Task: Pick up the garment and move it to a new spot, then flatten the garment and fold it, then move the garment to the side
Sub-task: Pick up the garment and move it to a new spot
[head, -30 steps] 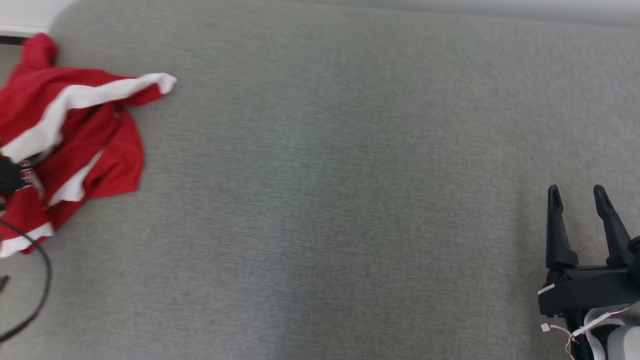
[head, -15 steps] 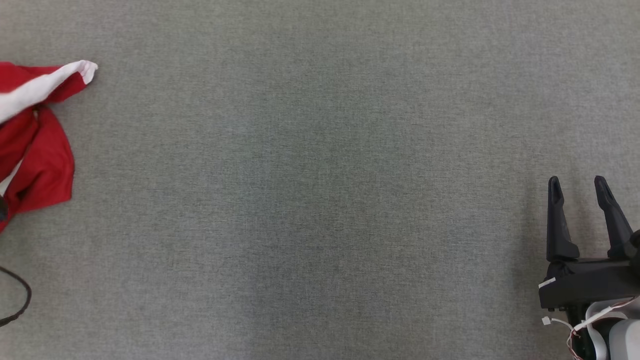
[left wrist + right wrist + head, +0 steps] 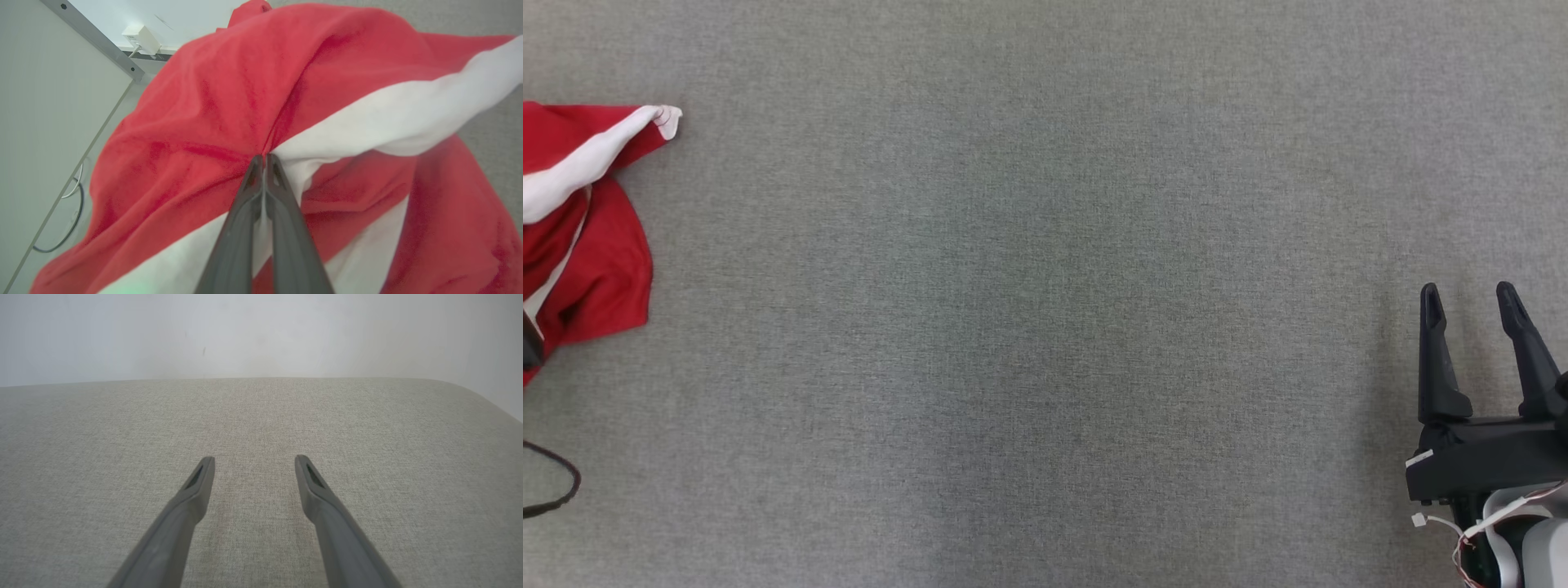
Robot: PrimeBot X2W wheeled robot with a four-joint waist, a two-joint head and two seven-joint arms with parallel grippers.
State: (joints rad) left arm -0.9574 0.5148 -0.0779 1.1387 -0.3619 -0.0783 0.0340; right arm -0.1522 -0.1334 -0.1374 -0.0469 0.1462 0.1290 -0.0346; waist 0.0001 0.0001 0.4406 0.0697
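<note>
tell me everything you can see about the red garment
The garment is soft, fleecy-looking red cloth with broad white bands, crumpled into folds rather than spread flat. It sits on the grey fabric surface at the far left of the head view, one white-tipped end pointing toward the middle. The left end effector is shut on a pinch of it where red meets white.

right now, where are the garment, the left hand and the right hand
garment [image 3: 229,90], left wrist view, on its red cloth, upper part.
left hand [image 3: 264,157], left wrist view, between its fingertips, shut on the garment.
right hand [image 3: 1467,290], head view, in the gap between its open fingertips.
</note>
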